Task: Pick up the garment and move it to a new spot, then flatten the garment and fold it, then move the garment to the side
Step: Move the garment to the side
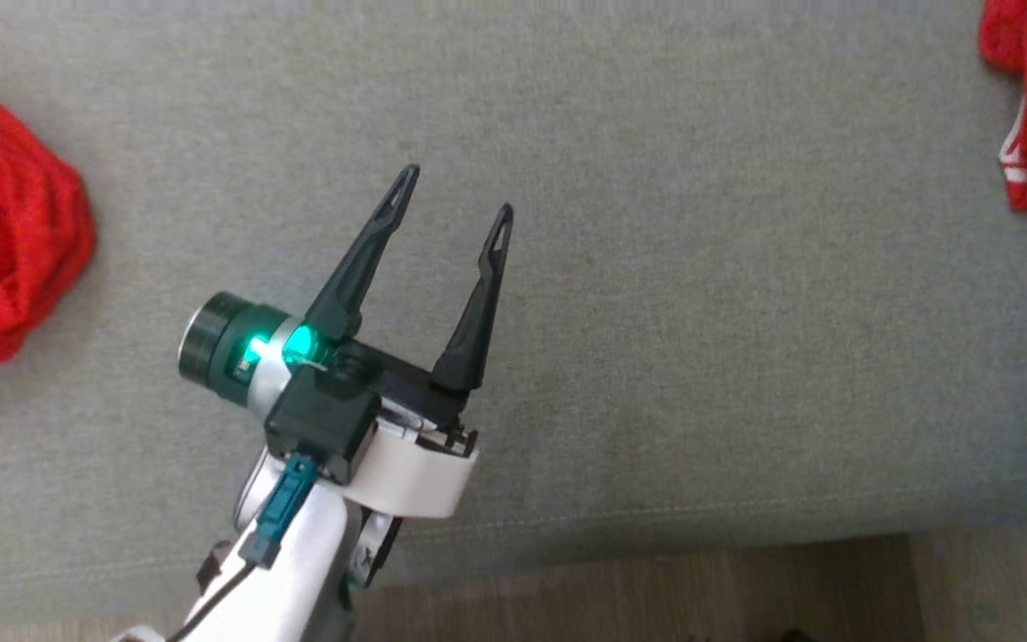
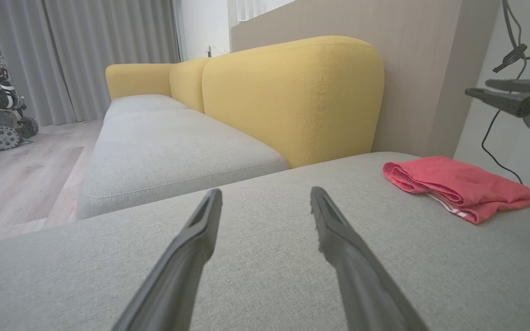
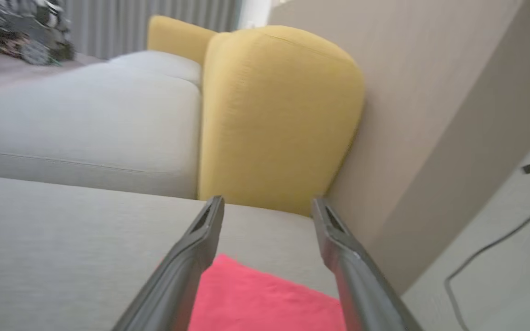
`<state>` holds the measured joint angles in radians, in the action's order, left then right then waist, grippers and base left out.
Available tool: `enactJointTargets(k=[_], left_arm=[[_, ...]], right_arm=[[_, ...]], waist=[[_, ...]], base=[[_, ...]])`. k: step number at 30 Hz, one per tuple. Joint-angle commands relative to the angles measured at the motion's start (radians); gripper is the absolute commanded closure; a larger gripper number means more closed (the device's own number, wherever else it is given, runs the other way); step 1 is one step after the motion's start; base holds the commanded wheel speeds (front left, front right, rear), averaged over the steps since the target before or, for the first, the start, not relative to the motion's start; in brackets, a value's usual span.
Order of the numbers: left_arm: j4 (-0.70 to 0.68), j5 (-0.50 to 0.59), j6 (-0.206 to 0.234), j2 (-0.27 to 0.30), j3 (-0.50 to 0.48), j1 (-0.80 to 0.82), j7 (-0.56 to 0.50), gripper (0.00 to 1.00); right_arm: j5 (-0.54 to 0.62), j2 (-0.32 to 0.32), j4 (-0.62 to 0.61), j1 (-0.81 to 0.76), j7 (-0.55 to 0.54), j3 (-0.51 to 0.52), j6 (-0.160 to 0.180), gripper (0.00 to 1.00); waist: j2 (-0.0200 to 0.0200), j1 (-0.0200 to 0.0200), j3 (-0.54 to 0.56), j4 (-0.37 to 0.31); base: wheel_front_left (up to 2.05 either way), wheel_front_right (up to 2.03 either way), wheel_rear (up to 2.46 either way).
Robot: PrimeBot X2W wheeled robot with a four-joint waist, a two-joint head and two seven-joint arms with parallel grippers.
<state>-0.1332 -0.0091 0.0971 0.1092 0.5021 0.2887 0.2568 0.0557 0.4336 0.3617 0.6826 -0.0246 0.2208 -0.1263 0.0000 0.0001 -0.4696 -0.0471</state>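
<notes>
Nearest in head view is a strip of wood floor (image 1: 656, 580) at 6 o'clock, then the grey sofa seat (image 1: 701, 312). The left claw (image 1: 458, 190) hovers over bare seat, fingers spread wide, holding nothing, pointing about 1 o'clock.

The crumpled red garment (image 1: 5, 232) lies at its 9 o'clock. It's a loose heap cut by the frame edge, no clear long axis.

The folded red garment (image 2: 458, 186) lies at its 2 o'clock, well apart, toward the seat's right end. White trim shows on one edge. In left wrist view its long axis runs 9-to-3.

The right claw (image 3: 266, 202) is over that folded one, fingers spread. Cloth lies below and between them, no pinch visible.

Farthest is the yellow backrest (image 2: 292, 96).

Judgement: the folded piece looks done and parked aside. If the heap is next, the key relation is that it lies left of both claws. The left arm is much nearer and would reach toward 9 o'clock. The heap looks floppy and may drag on the seat.
</notes>
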Motion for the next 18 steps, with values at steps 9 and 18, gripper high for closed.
enactJointTargets(k=[9, 18], left_arm=[[0.097, -0.084, 0.020, -0.027, -0.090, -0.102, 0.005, 0.00], [0.128, -0.124, -0.012, -0.050, -0.197, -0.211, 0.005, 0.00]], right_arm=[[-0.145, -0.231, -0.086, -0.275, 0.231, -0.171, -0.004, 0.00], [-0.191, -0.361, -0.294, -0.562, 0.286, -0.212, -0.004, 0.00]], waist=[[0.0000, -0.0001, 0.233, 0.064], [0.0000, -0.0001, 0.398, 0.076]], base=[[0.00, 0.00, 0.00], [0.00, 0.00, 0.00]])
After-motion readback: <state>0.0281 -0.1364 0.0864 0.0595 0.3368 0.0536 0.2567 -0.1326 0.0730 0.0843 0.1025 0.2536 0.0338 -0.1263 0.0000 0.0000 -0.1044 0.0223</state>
